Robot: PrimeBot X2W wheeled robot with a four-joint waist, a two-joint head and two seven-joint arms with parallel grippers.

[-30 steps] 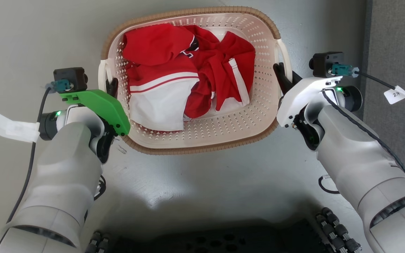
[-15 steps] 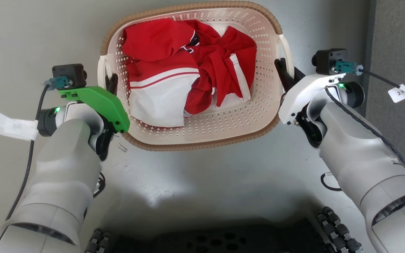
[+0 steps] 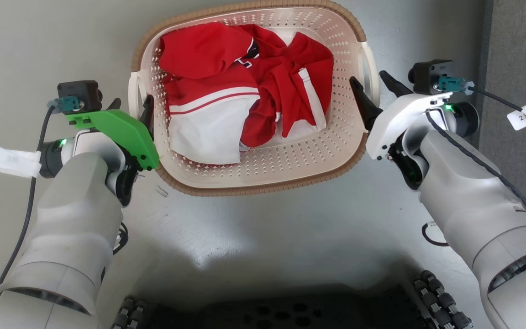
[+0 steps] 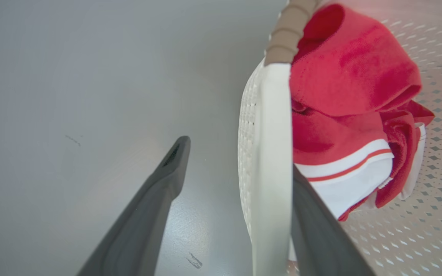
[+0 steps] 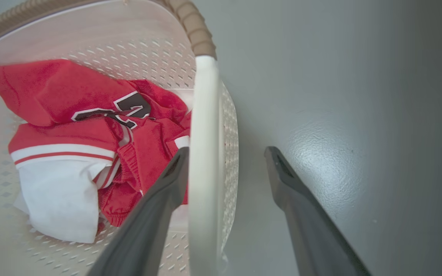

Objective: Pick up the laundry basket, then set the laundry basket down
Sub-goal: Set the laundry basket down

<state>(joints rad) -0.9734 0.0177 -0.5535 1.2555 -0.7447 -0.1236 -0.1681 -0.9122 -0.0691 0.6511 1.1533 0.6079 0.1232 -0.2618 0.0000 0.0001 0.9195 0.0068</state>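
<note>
I am holding my left gripper (image 3: 133, 106) spread open around the white left loop handle (image 3: 131, 89) of the laundry basket (image 3: 254, 189), one dark finger inside the loop and the other out over the bare grey floor (image 3: 290, 237). My right gripper (image 3: 367, 75) is standing open in the same way across the right loop handle (image 3: 372, 59). Neither is gripping anything. In the left wrist view my left gripper (image 4: 240, 157) is showing its inner finger close behind the laundry basket (image 4: 274, 153) handle, and I cannot tell whether the two are touching. In the right wrist view my right gripper (image 5: 227, 150) is straddling the laundry basket (image 5: 203, 153) handle, inner finger just beside it, outer finger well apart. The basket is sitting on the floor between my two arms, near the floor's right edge where a darker grey strip (image 3: 523, 55) is running. Red and white clothes (image 3: 244, 91) are lying bunched inside it.
</note>
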